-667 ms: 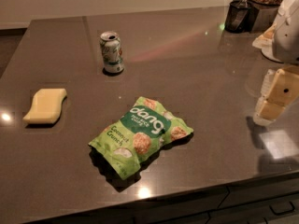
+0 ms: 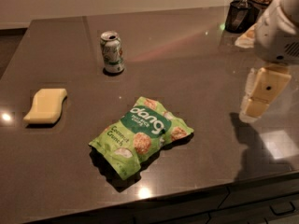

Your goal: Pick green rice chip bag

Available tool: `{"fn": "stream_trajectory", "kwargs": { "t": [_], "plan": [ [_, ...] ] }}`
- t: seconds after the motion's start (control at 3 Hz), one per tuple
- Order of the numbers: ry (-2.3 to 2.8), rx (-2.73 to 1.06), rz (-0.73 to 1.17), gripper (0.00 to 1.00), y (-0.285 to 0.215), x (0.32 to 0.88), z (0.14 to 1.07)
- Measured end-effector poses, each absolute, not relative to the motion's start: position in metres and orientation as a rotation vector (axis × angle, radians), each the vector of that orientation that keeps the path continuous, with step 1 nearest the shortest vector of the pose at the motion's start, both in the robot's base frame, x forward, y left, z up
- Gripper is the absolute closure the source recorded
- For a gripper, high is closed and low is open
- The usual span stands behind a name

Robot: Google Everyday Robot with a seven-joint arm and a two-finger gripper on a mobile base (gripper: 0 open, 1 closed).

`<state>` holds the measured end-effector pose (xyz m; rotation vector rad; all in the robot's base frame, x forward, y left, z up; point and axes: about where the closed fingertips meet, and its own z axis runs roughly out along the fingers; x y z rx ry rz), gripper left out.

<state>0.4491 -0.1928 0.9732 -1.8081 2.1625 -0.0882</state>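
The green rice chip bag (image 2: 142, 136) lies flat on the dark countertop (image 2: 196, 73), near its front edge and a little left of centre. It is a crinkly light-green pouch with a dark-green band, a white "dang" logo and pictured round chips. My gripper (image 2: 254, 107) hangs above the counter at the right, well to the right of the bag and not touching it. It holds nothing that I can see. The white arm housing (image 2: 280, 29) rises above it.
A green-and-white soda can (image 2: 112, 52) stands upright behind the bag to the left. A pale yellow sponge (image 2: 46, 106) lies at the far left. A dark container (image 2: 239, 15) and other items sit at the back right corner. The counter's front edge runs just below the bag.
My gripper has shifted a little to the left, toward the bag. The bag, can and sponge have not moved.
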Motion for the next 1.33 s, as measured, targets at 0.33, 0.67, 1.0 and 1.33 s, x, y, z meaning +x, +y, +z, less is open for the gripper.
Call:
{"fn": "stream_trajectory", "kwargs": {
  "t": [0.33, 0.67, 1.0, 1.33],
  "plan": [
    [2.071, -1.929, -0.053, 0.0, -0.157, 0.462, 0.96],
    [1.95, -2.084, 0.019, 0.0, -0.113, 0.469, 0.94],
    [1.846, -2.189, 0.095, 0.0, -0.08, 0.46, 0.923],
    [1.753, -2.281, 0.171, 0.0, -0.052, 0.444, 0.903]
  ]
}}
